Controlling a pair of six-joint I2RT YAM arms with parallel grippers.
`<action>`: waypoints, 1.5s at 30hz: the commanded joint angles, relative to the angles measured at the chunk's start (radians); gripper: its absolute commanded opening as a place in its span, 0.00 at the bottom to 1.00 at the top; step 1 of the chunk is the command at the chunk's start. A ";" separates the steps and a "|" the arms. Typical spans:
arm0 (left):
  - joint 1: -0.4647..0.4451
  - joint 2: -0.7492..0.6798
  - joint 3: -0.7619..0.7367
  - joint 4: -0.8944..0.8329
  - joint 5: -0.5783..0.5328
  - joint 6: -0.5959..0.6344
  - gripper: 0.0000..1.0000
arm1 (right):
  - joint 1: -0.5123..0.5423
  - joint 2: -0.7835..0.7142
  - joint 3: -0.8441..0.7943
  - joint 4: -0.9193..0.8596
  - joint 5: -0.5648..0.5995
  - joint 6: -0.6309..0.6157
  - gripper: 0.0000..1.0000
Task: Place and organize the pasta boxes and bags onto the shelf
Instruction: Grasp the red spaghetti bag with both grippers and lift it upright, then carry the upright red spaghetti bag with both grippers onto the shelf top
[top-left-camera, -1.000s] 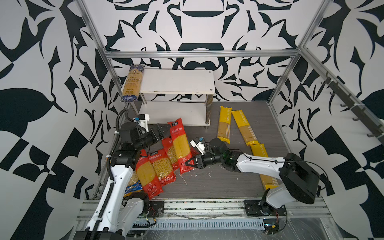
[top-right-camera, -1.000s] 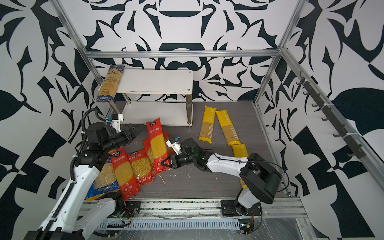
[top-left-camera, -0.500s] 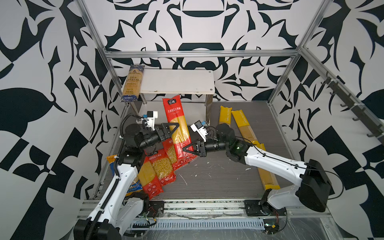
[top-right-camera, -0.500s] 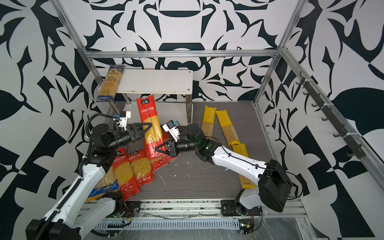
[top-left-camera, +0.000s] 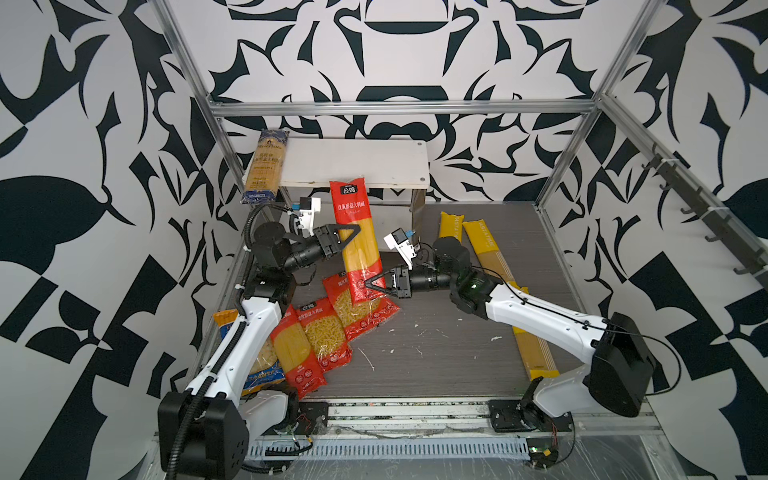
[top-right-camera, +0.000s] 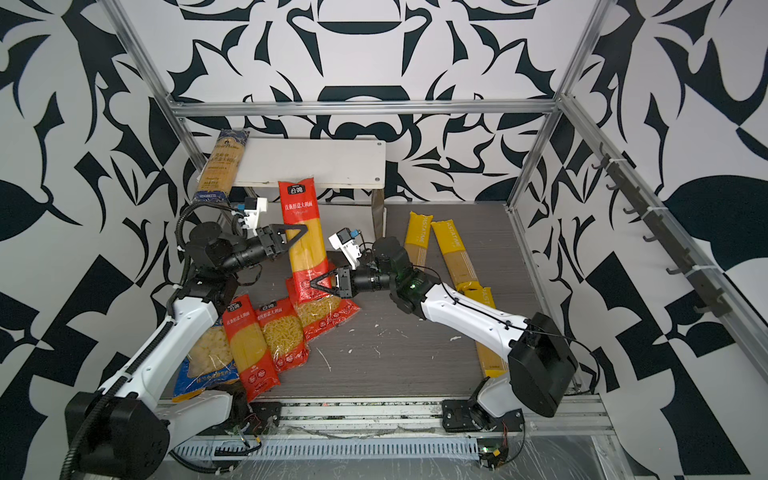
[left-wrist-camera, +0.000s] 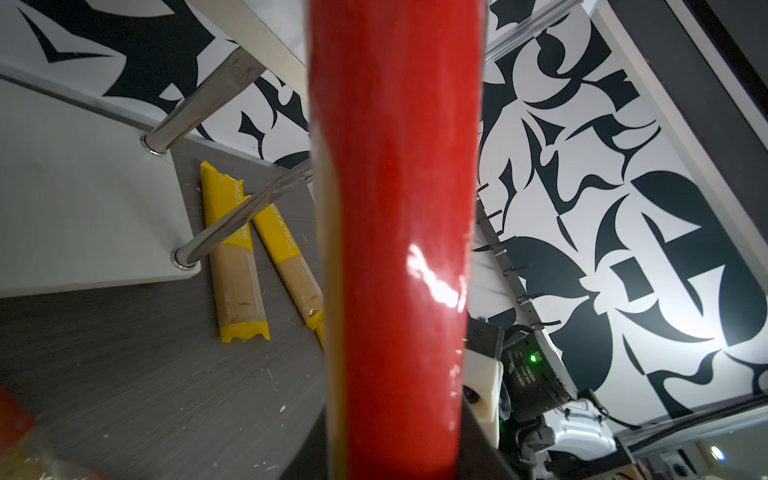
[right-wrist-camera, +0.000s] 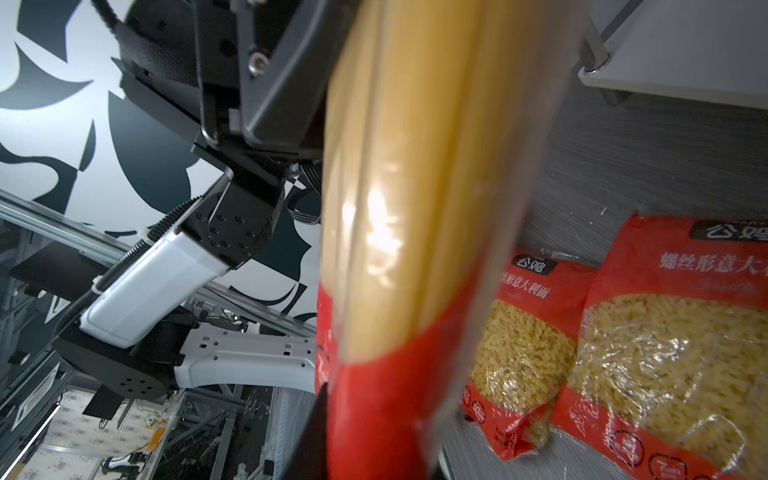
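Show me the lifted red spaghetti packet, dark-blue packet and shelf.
lifted red spaghetti packet (top-left-camera: 365, 253): in a top view, clear window.
dark-blue packet (top-left-camera: 266, 166): in a top view, middle.
shelf (top-left-camera: 353, 162): in a top view, top board.

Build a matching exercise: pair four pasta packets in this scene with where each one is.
1. long red plastic spaghetti packet
2. long dark-blue plastic spaghetti packet
3. short red plastic spiral-pasta packet
4. long yellow plastic packet

a. flat on the grey floor, right of the white two-tier shelf
b. upright in the air
c. flat on the floor, in the row of red packets
d. left end of the shelf's top board

Pairs: 1-b, 2-d, 3-c, 4-a
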 joint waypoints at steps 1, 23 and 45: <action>0.000 0.027 0.093 0.009 0.003 -0.022 0.24 | 0.000 -0.048 0.014 0.227 0.022 0.019 0.37; 0.050 0.248 0.411 -0.065 0.084 -0.104 0.26 | -0.030 0.039 0.056 0.404 0.207 0.149 0.21; 0.115 0.149 0.312 -0.261 -0.072 -0.126 0.82 | -0.068 0.288 0.515 0.285 0.428 0.291 0.00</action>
